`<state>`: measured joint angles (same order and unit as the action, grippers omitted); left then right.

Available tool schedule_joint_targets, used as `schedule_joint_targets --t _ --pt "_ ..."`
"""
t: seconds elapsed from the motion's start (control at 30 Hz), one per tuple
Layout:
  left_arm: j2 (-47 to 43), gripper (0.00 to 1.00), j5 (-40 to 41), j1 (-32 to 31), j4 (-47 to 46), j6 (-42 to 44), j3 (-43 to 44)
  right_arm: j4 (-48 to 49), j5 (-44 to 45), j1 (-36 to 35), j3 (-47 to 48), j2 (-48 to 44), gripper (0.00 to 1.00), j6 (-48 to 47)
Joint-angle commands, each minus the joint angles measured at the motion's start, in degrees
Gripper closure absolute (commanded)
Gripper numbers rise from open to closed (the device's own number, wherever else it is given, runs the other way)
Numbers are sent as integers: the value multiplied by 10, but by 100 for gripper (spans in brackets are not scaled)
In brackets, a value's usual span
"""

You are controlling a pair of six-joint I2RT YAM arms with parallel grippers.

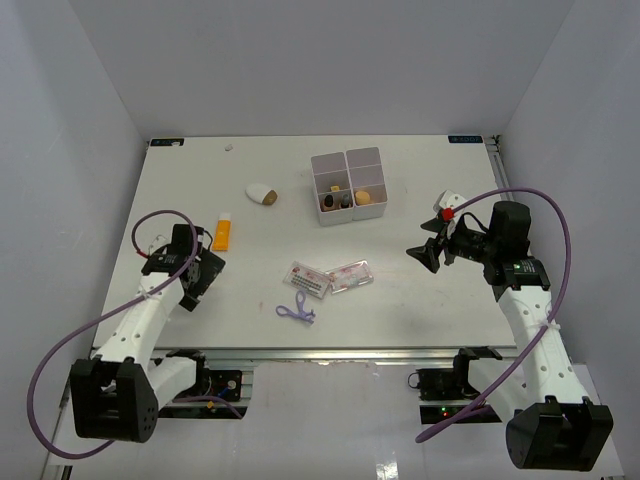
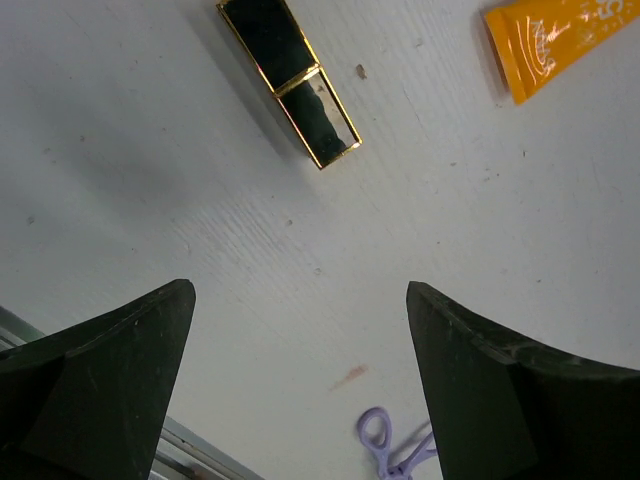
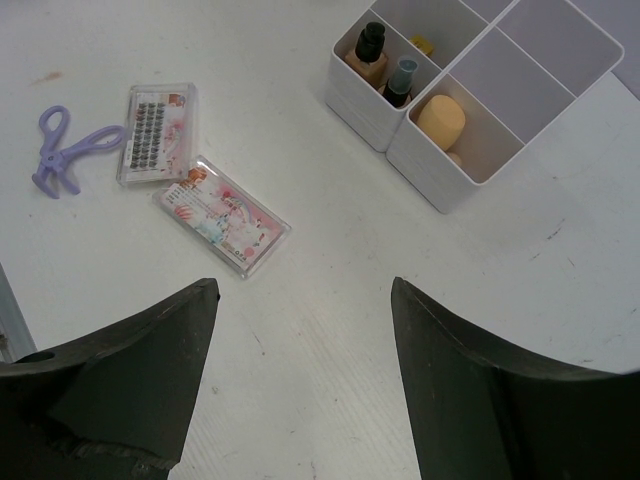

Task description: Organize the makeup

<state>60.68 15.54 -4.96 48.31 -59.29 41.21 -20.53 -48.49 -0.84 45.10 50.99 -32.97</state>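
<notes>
Between picks, we hold left gripper (image 2: 300,290) and right gripper (image 3: 305,285) with jaws open, empty. Orange tube (image 1: 222,233), clear packets (image 3: 222,215) and purple tool (image 1: 296,311) lie loose on the worktop (image 1: 450,320), outside the white box (image 1: 335,216). Next, we judge, the left jaws need centring over the black, gold-edged case.

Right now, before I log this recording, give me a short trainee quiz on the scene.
1. True or false: the purple scissor-shaped tool lies on the table, outside the white six-compartment plastic box.
2. How many flat clear packets with pink print lie on the table?
3. The tan egg-shaped sponge sits: A in the box; B beside the packets; C beside the tool.
Key: 1 true; 2 two; 3 A.
</notes>
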Motion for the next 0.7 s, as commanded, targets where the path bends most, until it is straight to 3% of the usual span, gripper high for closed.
schedule_joint_targets --t 0.0,0.2,0.67 --pt "22 2 -8 47 -22 -18 -3 1 -13 1 -2 -9 24 6" --pt "107 10 -34 103 -87 -9 7 1 -15 1 -4 -6 24 6" --pt "250 26 -16 107 -104 -12 83 3 -12 19 -5 6 24 8"
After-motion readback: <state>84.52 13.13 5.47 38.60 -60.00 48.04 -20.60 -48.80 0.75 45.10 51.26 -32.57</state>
